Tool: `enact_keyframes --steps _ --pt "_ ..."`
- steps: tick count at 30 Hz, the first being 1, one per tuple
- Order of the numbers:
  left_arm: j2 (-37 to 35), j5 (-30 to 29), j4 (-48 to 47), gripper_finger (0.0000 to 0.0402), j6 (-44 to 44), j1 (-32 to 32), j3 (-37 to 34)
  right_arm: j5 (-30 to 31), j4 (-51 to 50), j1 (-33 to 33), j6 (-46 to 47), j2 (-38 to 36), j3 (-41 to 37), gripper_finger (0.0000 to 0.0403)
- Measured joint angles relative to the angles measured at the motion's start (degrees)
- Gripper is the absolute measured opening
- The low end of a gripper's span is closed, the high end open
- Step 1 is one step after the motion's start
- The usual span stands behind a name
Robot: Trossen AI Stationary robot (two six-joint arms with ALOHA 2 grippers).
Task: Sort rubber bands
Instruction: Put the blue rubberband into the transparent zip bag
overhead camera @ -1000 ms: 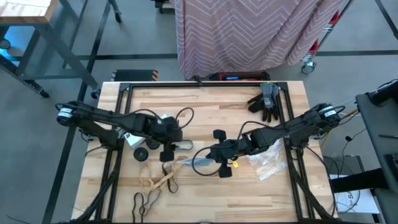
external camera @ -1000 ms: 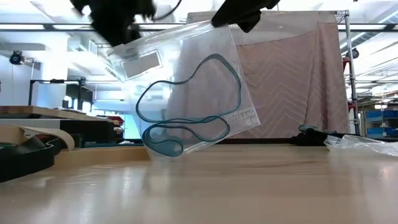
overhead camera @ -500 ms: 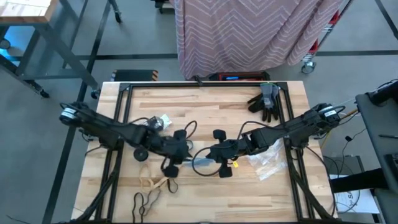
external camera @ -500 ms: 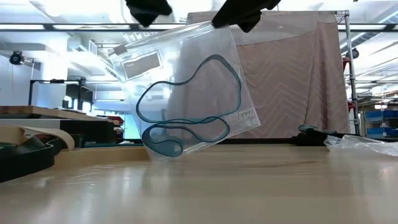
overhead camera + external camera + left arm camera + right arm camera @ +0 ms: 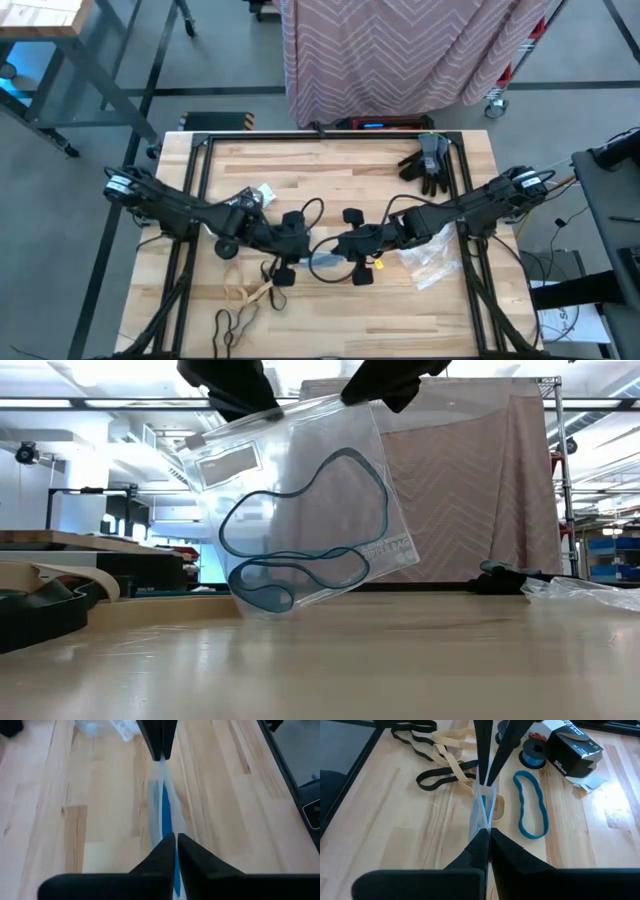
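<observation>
Clear, glossy plastic is what your two tools are pinching: the left tool and right tool are each clamped tight on the top edge of a bag hanging over the pale wood surface, with thin blue rubber bands looped inside. On the surface you have one more blue band, plus tan bands and black bands tangled together. The small print on the bag is too faint to read.

Bag held up over the middle of the table, between our two arms.

Our left end effector and right end effector each pinch the bag at its top edge, with rubber bands inside. More loose bands lie on the table near the front left; gloves sit at the back right.
</observation>
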Motion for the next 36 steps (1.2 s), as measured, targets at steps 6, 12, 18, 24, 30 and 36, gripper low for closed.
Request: enact_keyframes --steps 6,12,18,24,30,36 --pt "0.7 0.0 0.3 0.0043 -0.1 0.0 0.0 0.0 0.0 0.0 0.0 0.0 0.0 0.0000" --pt "0.7 0.0 0.9 0.0127 -0.1 0.0 0.0 0.0 0.0 0.0 0.0 0.0 0.0 0.0000" --pt "1.4 -1.3 2.3 0.0234 -2.2 0.0 0.0 0.0 0.0 0.0 0.0 0.0 0.0 0.0000" --pt "5.0 -2.4 3.2 0.0325 -3.6 0.0 0.0 0.0 0.0 0.0 0.0 0.0 0.0 0.0000" --pt "7.5 -2.5 4.4 0.0356 -3.2 -0.1 1.3 -0.1 -0.1 0.0 0.0 0.0 0.0 0.0000" --pt "6.5 -2.4 3.8 0.0351 -2.8 -0.1 2.1 0.0 0.1 0.0 0.0 0.0 0.0 0.0000"
